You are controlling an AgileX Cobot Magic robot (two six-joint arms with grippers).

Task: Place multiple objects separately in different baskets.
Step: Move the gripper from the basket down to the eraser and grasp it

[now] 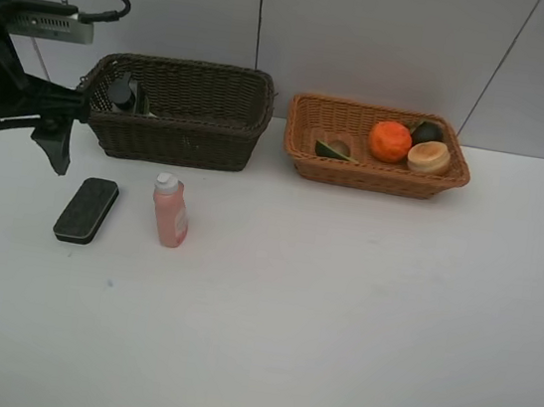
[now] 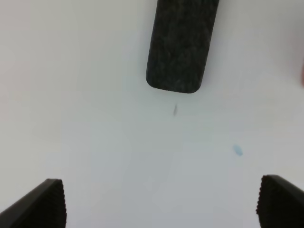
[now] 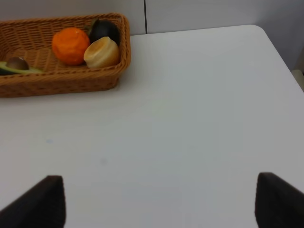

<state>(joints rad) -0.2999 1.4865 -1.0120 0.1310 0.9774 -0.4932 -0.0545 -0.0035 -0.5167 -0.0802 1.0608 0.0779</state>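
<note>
Left gripper (image 2: 162, 203), jaws apart, hangs at frame's left near the eraser (image 1: 87, 209), probably bound for the dark basket (image 1: 180, 136); right gripper (image 3: 156, 202) gapes idle.

the left arm (image 1: 6, 88) juts in at the upper left edge of the high view, its left gripper (image 1: 12, 157) pointing down, jaws spread wide. the right gripper (image 3: 160, 202) shows two dark fingertips (image 3: 40, 202) in the lower corners of its wrist view, wide apart and empty.
</note>
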